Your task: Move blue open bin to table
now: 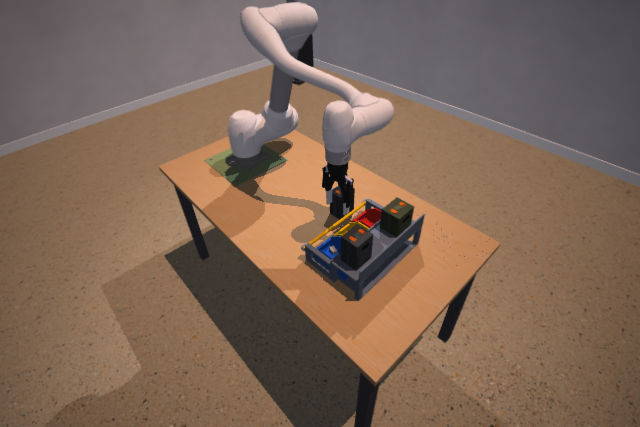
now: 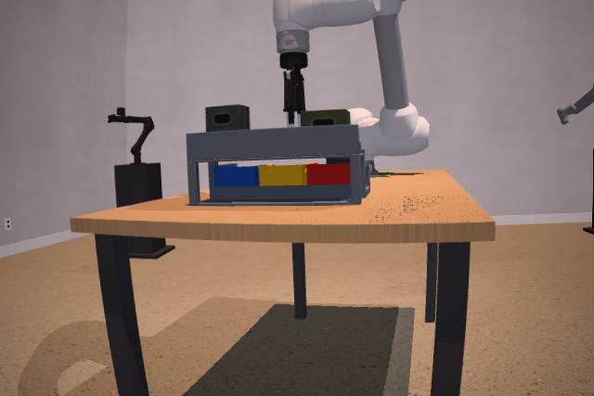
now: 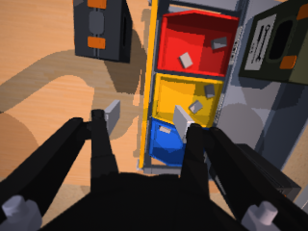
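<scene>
We are working over a wooden table (image 1: 248, 215), where the grey shelf (image 2: 273, 142) is sitting at frame centre in the exterior view with free tabletop to its left in the top view. The blue open bin (image 3: 166, 144) is lying at lower centre of the wrist view, below the yellow bin (image 3: 188, 103). We are judging it stiff, light, with loose parts, best gripped by its wall. Our gripper (image 3: 146, 117) is hanging spread, pinching nothing.
</scene>
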